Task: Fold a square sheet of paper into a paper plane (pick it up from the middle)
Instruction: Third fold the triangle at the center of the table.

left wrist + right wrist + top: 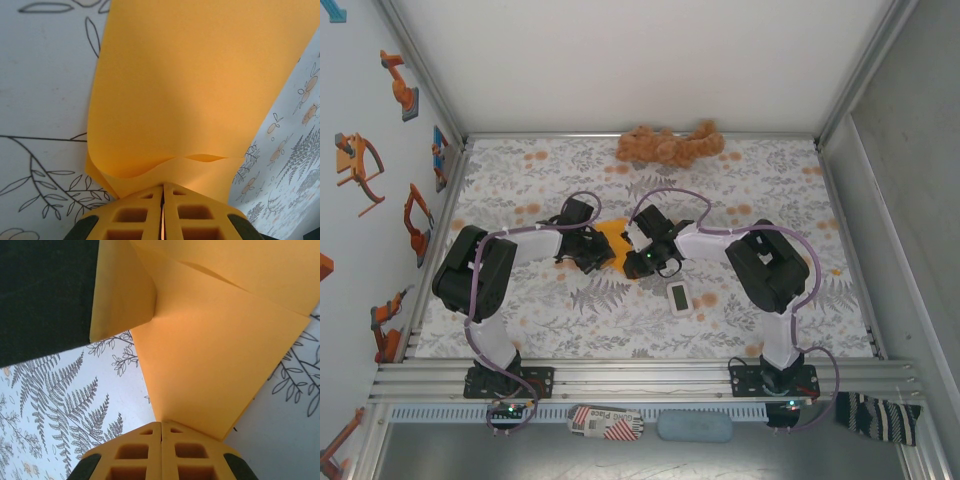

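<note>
Orange paper (pixel 612 240) sits up and left of the white device (pixel 681 298), pinched between both hands. Left hand (pixel 162 192): closed tight, clamped on the near edge of the paper, with two layers showing where they enter the grip. Right hand (pixel 161 427): also closed tight, gripping the narrow end of a folded panel. Paper looks to be resting on the counter (pixel 520 320), not certain.

Progress, my read: early-to-mid.
- Done: paper gripped, at least one fold in. Left wrist view shows doubled layers; right wrist view shows a sharp crease and a turned-over flap.
- Left: no pointed nose, centre crease or wings visible, so most of the folding remains.

Orientation: from above, the visible orange patch spans the gap between the hands, and its long axis is roughly front-to-back, passing up-left of the white device. Most of it is hidden under the hands. Can't tell which end becomes the nose.
</note>
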Available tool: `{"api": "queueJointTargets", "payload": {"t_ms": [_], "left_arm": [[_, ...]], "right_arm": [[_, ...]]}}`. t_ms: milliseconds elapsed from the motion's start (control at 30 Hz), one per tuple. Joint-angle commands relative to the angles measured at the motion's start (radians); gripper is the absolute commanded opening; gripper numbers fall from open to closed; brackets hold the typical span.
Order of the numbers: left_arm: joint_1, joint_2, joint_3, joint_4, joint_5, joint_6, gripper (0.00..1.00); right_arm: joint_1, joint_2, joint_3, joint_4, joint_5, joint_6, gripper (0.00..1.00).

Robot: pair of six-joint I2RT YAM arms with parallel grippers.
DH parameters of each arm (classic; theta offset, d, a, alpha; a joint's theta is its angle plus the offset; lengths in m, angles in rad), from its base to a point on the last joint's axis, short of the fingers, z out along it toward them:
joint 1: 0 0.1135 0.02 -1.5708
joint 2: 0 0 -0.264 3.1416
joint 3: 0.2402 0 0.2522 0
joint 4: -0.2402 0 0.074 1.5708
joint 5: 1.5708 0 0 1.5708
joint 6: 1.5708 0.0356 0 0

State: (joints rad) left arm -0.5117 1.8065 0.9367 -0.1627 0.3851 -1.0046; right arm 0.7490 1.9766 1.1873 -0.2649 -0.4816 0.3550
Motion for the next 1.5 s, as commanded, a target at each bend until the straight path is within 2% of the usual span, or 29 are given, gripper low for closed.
{"api": "queueJointTargets", "payload": {"t_ms": [0, 400, 600, 700, 900, 1167, 1467], "left_arm": [[-0.004, 0.082, -0.034, -0.124, -0.111, 0.026, 0.1], [-0.001, 0.091, -0.026, -0.123, -0.106, 0.033, 0.1], [-0.001, 0.089, -0.018, -0.123, -0.102, 0.035, 0.1], [-0.001, 0.09, -0.014, -0.123, -0.1, 0.034, 0.1], [-0.002, 0.087, -0.016, -0.124, -0.099, 0.033, 0.1], [-0.001, 0.083, -0.005, -0.124, -0.088, 0.035, 0.1], [-0.001, 0.023, 0.056, -0.106, -0.064, 0.098, 0.13]], "right_arm": [[0.007, -0.005, -0.024, -0.088, 0.01, -0.061, 0.0], [-0.004, -0.112, -0.101, -0.128, 0.0, -0.158, 0.0], [-0.004, -0.2, -0.107, -0.059, -0.03, -0.138, 0.0], [-0.001, -0.172, -0.09, -0.012, -0.052, -0.088, 0.0], [0.0, -0.081, -0.022, 0.018, -0.009, -0.022, 0.0], [0.001, -0.018, 0.019, -0.011, 0.009, -0.03, 0.0], [0.001, 0.004, -0.016, -0.029, 0.032, -0.048, 0.0]]}}
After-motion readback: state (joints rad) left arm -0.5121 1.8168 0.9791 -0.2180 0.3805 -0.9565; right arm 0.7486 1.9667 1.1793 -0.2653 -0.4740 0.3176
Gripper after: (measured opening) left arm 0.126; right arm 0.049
